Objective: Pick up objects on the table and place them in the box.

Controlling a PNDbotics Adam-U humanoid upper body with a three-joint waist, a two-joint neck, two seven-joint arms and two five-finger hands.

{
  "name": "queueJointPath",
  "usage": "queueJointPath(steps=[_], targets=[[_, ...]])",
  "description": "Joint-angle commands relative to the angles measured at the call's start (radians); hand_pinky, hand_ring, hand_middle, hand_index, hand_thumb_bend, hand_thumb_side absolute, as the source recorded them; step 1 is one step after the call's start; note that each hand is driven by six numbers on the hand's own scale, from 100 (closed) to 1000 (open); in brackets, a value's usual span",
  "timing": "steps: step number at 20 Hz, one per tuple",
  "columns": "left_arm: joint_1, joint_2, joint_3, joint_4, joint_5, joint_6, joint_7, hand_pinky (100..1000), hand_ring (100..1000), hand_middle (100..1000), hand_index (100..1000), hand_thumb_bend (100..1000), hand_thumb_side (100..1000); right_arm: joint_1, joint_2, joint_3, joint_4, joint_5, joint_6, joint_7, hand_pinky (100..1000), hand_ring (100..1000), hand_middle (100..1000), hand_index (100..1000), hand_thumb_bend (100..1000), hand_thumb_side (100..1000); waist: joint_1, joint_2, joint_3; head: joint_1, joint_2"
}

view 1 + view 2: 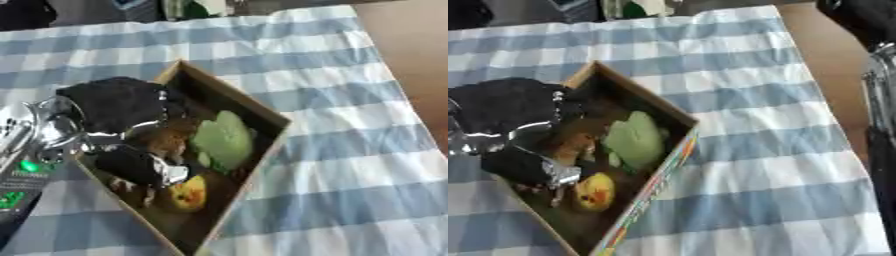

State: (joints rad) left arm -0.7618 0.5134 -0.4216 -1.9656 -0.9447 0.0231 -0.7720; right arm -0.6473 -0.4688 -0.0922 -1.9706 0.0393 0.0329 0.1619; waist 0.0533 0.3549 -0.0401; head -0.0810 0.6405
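Near edge: cardboard box (262, 150) sits askew on the checked worktop (350, 165), open top up, one corner pointing to the near edge, the opposite corner toward the far edge. Inside, nearest first: a yellow duck-like toy (188, 194) in the near end, then a pale green leafy item (223, 137) against the right wall, with something brown (166, 140) just beside it on the left. So several task things are already in the box.

Left hand (122, 107) comes in from the left worktop edge and hangs over the box's left wall, black with silver joints; fingers (136, 167) reach down into the box beside the duck. Whether those fingers are curled round anything I cannot tell, dark blur on dark. Right hand: only part of it, dark with silver, shows down the right edge of the right eye view.

Risks: the left hand is low over the left wall, so pulling back sideways could snag that wall and drag or tip the box; fingers lifting out could hook the duck or the brown thing and carry it back out.

Room: right of the box the cloth lies bare to its right edge, where bare brown wooden tabletop begins. The far half is bare as well, up to dark clutter (175, 7) beyond the far edge. I see no loose object waiting on the cloth.
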Motion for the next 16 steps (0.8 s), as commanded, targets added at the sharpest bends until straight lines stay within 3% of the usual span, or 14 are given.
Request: queueJointPath(steps=[1, 2, 6, 9, 10, 12, 13, 14, 16], targets=[[0.012, -0.024, 0.079, -0.032, -0.033, 0.057, 0.134, 640, 849, 800, 919, 157, 1000, -0.008, -0.008, -0.011, -0.025, -0.008, 0.004, -0.005, 819, 793, 584, 803, 121, 559, -0.004, -0.029, 0.003, -0.004, 0.004], [0.026, -0.04, 0.104, -0.033, -0.038, 0.08, 0.19, 634, 843, 795, 915, 105, 1000, -0.007, -0.009, -0.012, -0.026, -0.008, 0.005, -0.006, 819, 793, 584, 803, 121, 559, -0.004, -0.029, 0.004, -0.005, 0.003], [0.084, -0.113, 0.215, -0.034, -0.009, 0.179, 0.447, 597, 792, 750, 891, 100, 1000, -0.004, -0.011, -0.016, -0.028, -0.008, 0.006, -0.014, 818, 794, 585, 804, 119, 561, -0.006, -0.032, 0.01, -0.013, 0.007], [0.126, -0.155, 0.283, -0.034, 0.089, 0.229, 0.678, 577, 762, 724, 878, 100, 981, -0.003, -0.012, -0.018, -0.029, -0.007, -0.003, -0.03, 816, 794, 588, 805, 106, 571, -0.007, -0.033, 0.014, -0.013, 0.009], [0.141, -0.164, 0.3, -0.034, 0.132, 0.237, 0.749, 568, 754, 713, 874, 100, 938, -0.003, -0.012, -0.018, -0.029, -0.008, -0.005, -0.036, 816, 795, 589, 805, 104, 568, -0.007, -0.034, 0.016, -0.012, 0.009], [0.174, -0.178, 0.332, -0.034, 0.225, 0.237, 0.887, 553, 737, 698, 867, 100, 945, -0.001, -0.013, -0.018, -0.029, -0.012, -0.011, -0.047, 815, 795, 591, 806, 100, 569, -0.007, -0.034, 0.018, -0.008, 0.012], [0.189, -0.183, 0.345, -0.034, 0.272, 0.23, 0.949, 545, 728, 689, 864, 100, 997, -0.001, -0.013, -0.018, -0.029, -0.016, -0.014, -0.052, 813, 796, 592, 807, 100, 570, -0.006, -0.034, 0.019, -0.004, 0.013], [0.204, -0.188, 0.355, -0.034, 0.318, 0.22, 1.006, 540, 722, 684, 861, 100, 959, -0.001, -0.013, -0.017, -0.029, -0.021, -0.02, -0.057, 812, 795, 593, 807, 100, 570, -0.006, -0.033, 0.02, 0.0, 0.013], [0.234, -0.198, 0.374, -0.034, 0.392, 0.188, 1.104, 535, 709, 670, 850, 100, 979, 0.0, -0.012, -0.017, -0.029, -0.037, -0.033, -0.068, 808, 794, 597, 810, 100, 568, -0.005, -0.031, 0.023, 0.011, 0.01]])
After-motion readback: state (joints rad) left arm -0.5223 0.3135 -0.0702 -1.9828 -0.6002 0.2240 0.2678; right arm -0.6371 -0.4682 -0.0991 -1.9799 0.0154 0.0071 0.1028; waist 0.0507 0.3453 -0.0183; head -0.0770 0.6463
